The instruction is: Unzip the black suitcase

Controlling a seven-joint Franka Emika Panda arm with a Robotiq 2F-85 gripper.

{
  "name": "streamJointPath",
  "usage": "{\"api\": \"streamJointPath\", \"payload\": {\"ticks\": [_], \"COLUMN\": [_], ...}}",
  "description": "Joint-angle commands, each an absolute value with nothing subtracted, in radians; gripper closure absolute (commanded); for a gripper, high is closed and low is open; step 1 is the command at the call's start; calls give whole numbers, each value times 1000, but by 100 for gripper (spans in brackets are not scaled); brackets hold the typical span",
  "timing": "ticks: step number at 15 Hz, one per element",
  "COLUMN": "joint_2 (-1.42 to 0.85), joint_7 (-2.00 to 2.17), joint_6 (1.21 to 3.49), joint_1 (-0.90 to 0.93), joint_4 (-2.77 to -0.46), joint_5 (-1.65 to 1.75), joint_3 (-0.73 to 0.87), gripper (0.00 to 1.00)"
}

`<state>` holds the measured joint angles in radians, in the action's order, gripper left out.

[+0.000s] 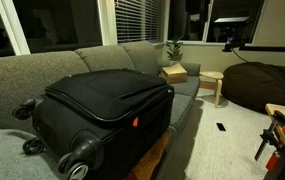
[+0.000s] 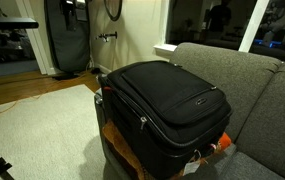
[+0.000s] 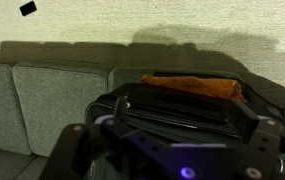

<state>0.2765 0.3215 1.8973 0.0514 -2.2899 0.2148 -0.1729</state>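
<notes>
Grey sofa (image 1: pixel 102 60): serves as the support. Black suitcase (image 1: pixel 107 100) lies flat across its seat with the lid up and wheels overhanging, so the zip seam is likely reachable from above. Gripper (image 3: pixel 172 150), wrist view: jaws wide apart, holding nothing, zip untouched.

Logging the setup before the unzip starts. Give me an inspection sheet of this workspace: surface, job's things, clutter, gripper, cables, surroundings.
Surface: grey couch, bearing the black suitcase.
Job's things: black suitcase lies flat, looks zipped shut.
Clutter: cardboard box on the couch beyond it.
Gripper: gripper in wrist view, jaws open, holding nothing.
Cables: thin orange line on floor, perhaps a cord.
Surroundings: dark beanbag, wooden stool.
</notes>
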Motion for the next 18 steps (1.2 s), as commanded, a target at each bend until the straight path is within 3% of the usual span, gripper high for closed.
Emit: {"api": "streamJointPath", "payload": {"ticks": [1, 18], "joint_2": [251, 144], "joint_7": [327, 352], "joint_6": [1903, 1991], "joint_1": [53, 45], "joint_4": [-2289, -2293], "joint_5": [216, 242], "joint_3": [-163, -126], "gripper": [0, 0]}}
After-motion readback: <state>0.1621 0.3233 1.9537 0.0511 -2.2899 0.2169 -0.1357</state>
